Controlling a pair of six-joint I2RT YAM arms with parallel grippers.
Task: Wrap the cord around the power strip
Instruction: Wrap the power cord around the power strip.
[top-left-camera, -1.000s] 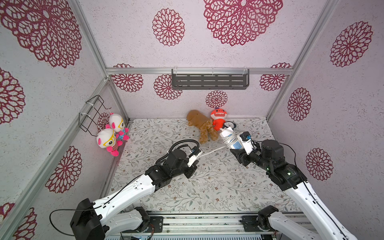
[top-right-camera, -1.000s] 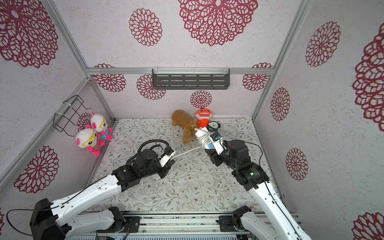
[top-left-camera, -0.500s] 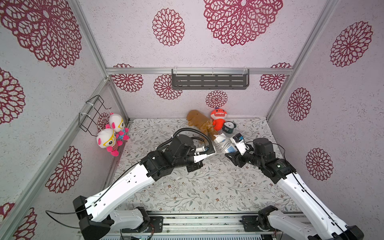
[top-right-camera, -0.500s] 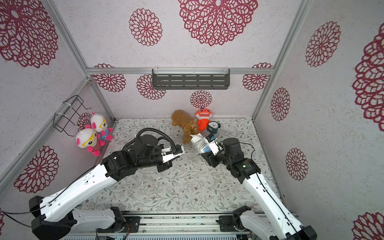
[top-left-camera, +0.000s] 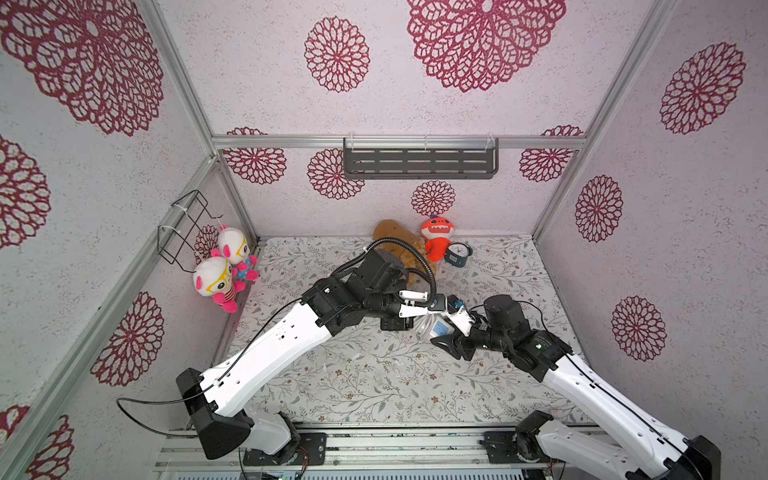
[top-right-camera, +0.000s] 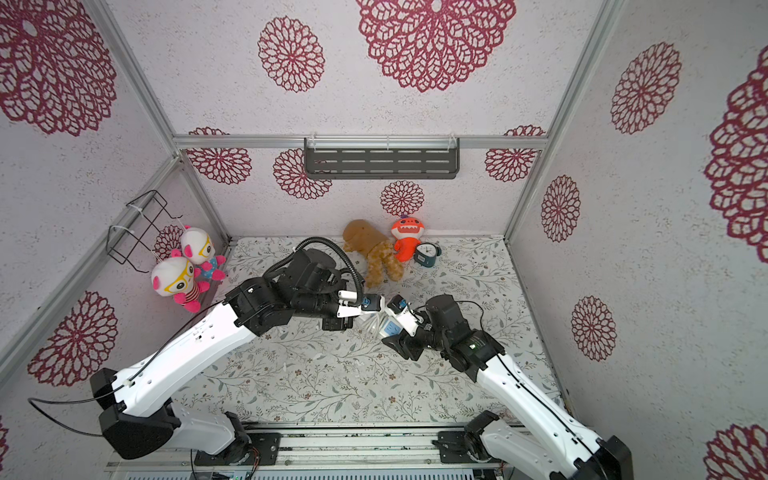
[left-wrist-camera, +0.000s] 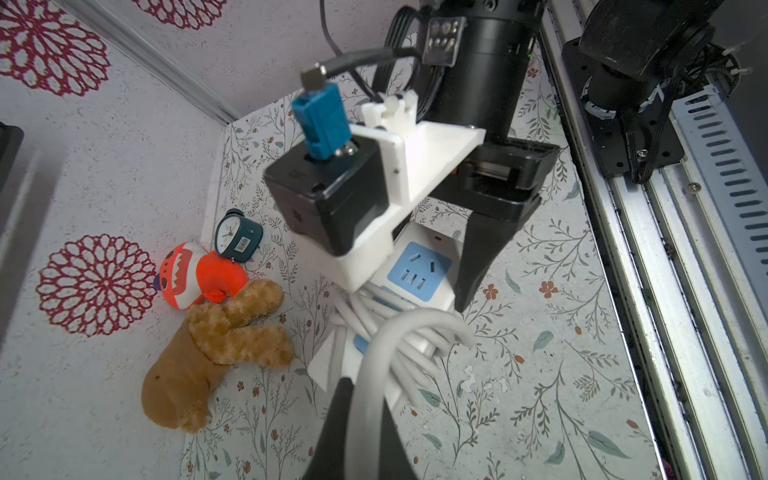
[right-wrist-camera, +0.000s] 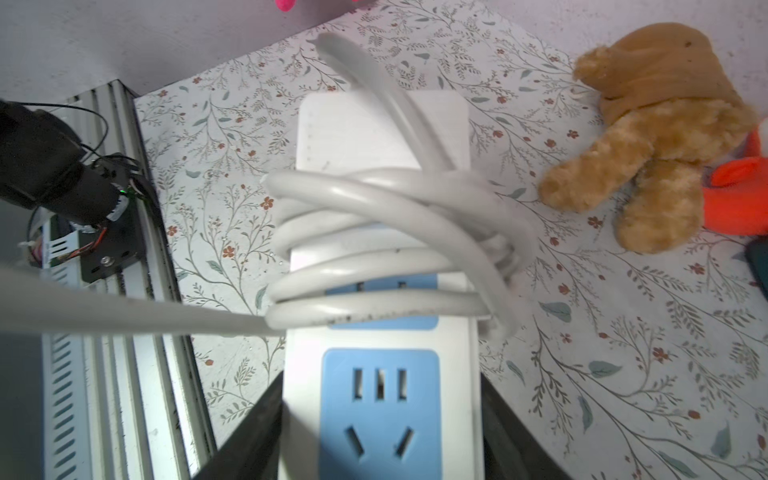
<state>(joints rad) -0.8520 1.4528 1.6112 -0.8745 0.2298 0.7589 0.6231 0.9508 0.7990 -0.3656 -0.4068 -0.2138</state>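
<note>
Change, arms: a second ago the two arms stand apart with a long stretch of cord between them; now they meet over the middle of the worktop (top-left-camera: 374, 374), wrists almost touching.
Change, cord: the free span is now short, running from the left end effector (left-wrist-camera: 365, 399) straight into the coils.
Change, strip: the power strip (right-wrist-camera: 380, 395) was up near the toys at the back; it now sits nearer the front rail (top-left-camera: 374, 440) and a little further toward the left arm.
Left end effector: pressed together, pinching the cord (right-wrist-camera: 374, 220).
Right end effector (right-wrist-camera: 380, 386): clamped on the power strip, one finger on each long side, at the end with the uncovered blue socket.
Task's thing: the strip is held clear of the worktop, near the centre in both top views; several turns of cord lie across its middle and partly cover the second socket.
Back edge: the brown plush (left-wrist-camera: 216, 345), orange plush (left-wrist-camera: 195, 274) and clock (left-wrist-camera: 237, 237) lie against the back wall, apart from the strip; the brown plush is nearest.
Left edge: two dolls (top-left-camera: 216, 282) hang by a wire basket (top-left-camera: 183, 224) on the left wall, well apart from both arms.
Overhead: a grey shelf (top-left-camera: 419, 162) is fixed on the back wall.
Open room: bare worktop spreads in front of the strip toward the rail, and to the right as far as the side wall.
</note>
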